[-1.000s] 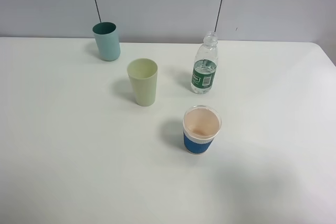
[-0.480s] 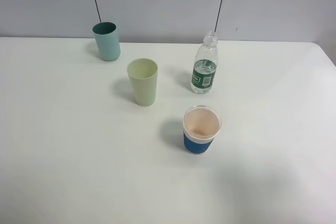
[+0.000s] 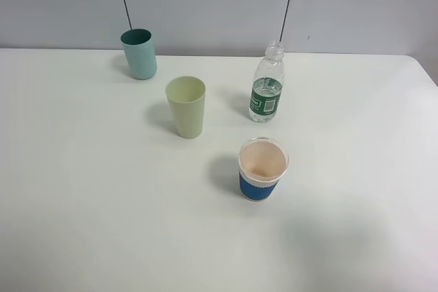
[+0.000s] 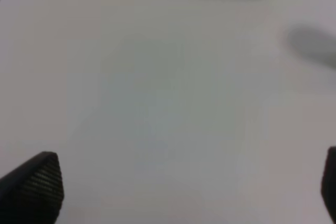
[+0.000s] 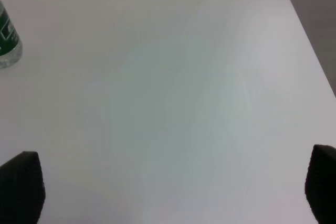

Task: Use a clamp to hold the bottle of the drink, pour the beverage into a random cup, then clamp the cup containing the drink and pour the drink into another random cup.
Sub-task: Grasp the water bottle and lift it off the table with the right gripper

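Pincers released: left gripper (image 4: pixel 184 187) and right gripper (image 5: pixel 170 187) gape wide over the white table (image 3: pixel 82 203), grasping nothing. Small clear ribbed plastic bottle with green label (image 3: pixel 267 90) stands upright toward the far edge. Pale yellow-green tapered plastic cup (image 3: pixel 186 106) near it, apart; translucent blue-banded cup (image 3: pixel 262 172) nearer the front edge.

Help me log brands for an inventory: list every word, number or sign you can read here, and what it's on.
No text can be read in any view.
On the bottle, the label: white print on green, too small and blurred to read.
On the teal cup, yellow-green cup and blue-banded cup: no text or marks seen.
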`<action>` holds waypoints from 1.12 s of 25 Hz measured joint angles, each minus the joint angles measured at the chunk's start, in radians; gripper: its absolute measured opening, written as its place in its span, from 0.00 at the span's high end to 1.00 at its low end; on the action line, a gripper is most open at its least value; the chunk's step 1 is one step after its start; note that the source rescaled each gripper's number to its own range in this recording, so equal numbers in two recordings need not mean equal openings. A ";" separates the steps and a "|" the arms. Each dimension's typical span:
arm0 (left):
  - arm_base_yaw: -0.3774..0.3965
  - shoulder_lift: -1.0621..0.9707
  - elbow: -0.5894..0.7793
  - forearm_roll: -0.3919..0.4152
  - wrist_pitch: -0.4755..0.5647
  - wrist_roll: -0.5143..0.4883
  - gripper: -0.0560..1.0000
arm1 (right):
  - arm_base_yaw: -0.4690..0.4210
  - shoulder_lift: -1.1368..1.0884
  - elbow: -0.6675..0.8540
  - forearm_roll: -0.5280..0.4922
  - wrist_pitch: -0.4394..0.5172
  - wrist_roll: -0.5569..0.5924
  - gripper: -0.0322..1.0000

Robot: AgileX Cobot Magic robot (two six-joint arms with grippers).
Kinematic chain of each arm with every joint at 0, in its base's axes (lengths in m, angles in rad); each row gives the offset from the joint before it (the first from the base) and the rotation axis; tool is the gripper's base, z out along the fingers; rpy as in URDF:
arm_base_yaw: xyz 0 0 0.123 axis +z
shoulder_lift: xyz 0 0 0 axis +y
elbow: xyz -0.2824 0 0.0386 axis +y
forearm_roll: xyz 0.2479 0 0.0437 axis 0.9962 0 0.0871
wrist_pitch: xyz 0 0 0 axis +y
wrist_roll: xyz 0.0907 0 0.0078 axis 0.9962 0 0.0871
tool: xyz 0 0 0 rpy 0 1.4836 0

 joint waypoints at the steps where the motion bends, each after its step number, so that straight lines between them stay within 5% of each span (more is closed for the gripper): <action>1: 0.000 0.000 0.000 0.000 0.000 0.000 0.00 | 0.000 0.000 0.000 0.001 0.000 0.000 0.00; 17: 0.000 0.000 0.000 0.000 0.000 0.000 0.00 | 0.000 0.034 -0.009 0.003 -0.002 0.000 0.00; 28: 0.000 0.000 0.000 0.000 0.000 0.000 0.00 | 0.000 0.374 -0.099 -0.005 -0.259 -0.020 0.00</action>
